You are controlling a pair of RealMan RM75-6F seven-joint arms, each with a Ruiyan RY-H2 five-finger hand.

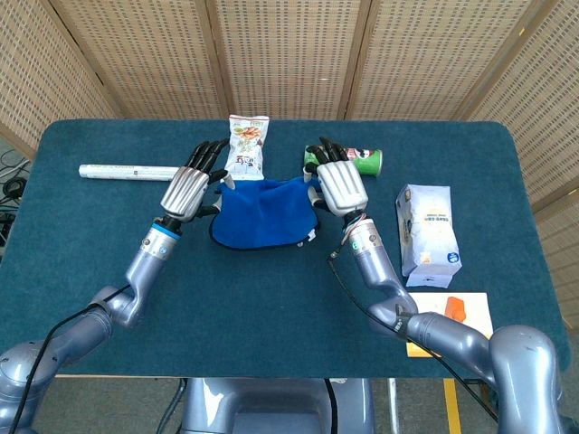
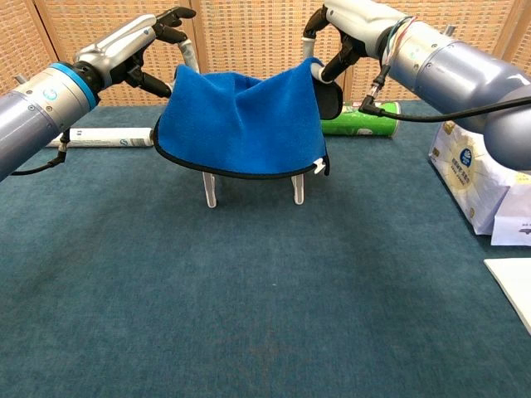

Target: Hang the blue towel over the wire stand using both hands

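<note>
Left hand (image 2: pixel 137 40) pinches the upper left corner of the blue towel (image 2: pixel 241 120), fingertips (image 2: pixel 177 14) reaching past the edge; in the head view the same hand (image 1: pixel 187 188) sits at the towel's (image 1: pixel 262 212) left edge, back plate up. Right hand (image 2: pixel 353 25) grips the towel's upper right corner, thumb curled down behind the cloth; head view shows it (image 1: pixel 341 185) at the towel's right edge. Between the two hands the towel hides most of the wire stand (image 2: pixel 210 186), top edge sagging a little in the middle, cloth hanging down with a black-trimmed hem. Only the stand's two white feet show under the hem, standing on the table (image 2: pixel 249 315); the rest is hidden by cloth, so cannot tell how far, if at all, the towel rests on the wire. Small white tag at the hem's lower right corner. Just behind the right hand a green can (image 1: pixel 366 161) lies on its side. Behind and between the hands, a snack bag (image 1: pixel 247 145). Out past the left hand, a white roll (image 1: pixel 125 171) lies flat. Off to the right hand's outer side, a white and blue box (image 1: pixel 427 233), and nearer the robot a paper sheet (image 1: pixel 475 312) with an orange piece (image 1: pixel 457 308) on it.
</note>
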